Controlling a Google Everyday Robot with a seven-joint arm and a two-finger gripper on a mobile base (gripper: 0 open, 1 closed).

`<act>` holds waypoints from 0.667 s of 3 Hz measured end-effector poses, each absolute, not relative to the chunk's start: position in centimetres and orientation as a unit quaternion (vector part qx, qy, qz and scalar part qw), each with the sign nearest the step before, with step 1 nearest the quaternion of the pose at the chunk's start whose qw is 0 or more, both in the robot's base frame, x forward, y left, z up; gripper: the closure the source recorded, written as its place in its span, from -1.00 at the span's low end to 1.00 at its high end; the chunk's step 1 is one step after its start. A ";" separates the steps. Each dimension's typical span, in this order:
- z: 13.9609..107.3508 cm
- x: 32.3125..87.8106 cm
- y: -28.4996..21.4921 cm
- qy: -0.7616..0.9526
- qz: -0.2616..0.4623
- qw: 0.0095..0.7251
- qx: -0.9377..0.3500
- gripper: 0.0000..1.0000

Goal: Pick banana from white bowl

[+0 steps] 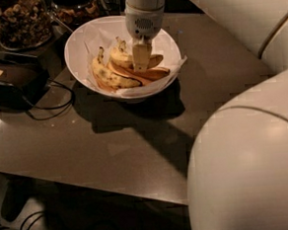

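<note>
The white bowl (76, 45), lined with crumpled white paper, stands at the back of the dark table and holds several bananas. The plump yellow banana (120, 56) lies toward the back of the bowl, its stem pointing away. A darker spotted banana (108, 78) lies at the left, and slimmer orange-tinted bananas (151, 74) lie in front. My gripper (141, 58) hangs straight down from the white wrist into the bowl, right at the plump banana's right half, and hides part of it.
Two glass jars of nuts (16, 19) (74, 7) stand behind the bowl at the left. A black device (6, 84) with cables lies left of the bowl. My white arm (251, 164) fills the right side. The table's front edge (89, 182) runs below.
</note>
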State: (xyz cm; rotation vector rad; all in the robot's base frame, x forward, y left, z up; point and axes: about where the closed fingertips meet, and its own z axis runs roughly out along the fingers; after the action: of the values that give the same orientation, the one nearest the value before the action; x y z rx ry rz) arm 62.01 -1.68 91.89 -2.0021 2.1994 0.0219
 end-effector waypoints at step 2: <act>93.8 61.2 -1.3 0.723 0.001 0.114 -0.681 1.00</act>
State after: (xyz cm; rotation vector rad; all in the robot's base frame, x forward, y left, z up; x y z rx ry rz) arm 61.19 -1.27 93.76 -1.9973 2.1198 0.0026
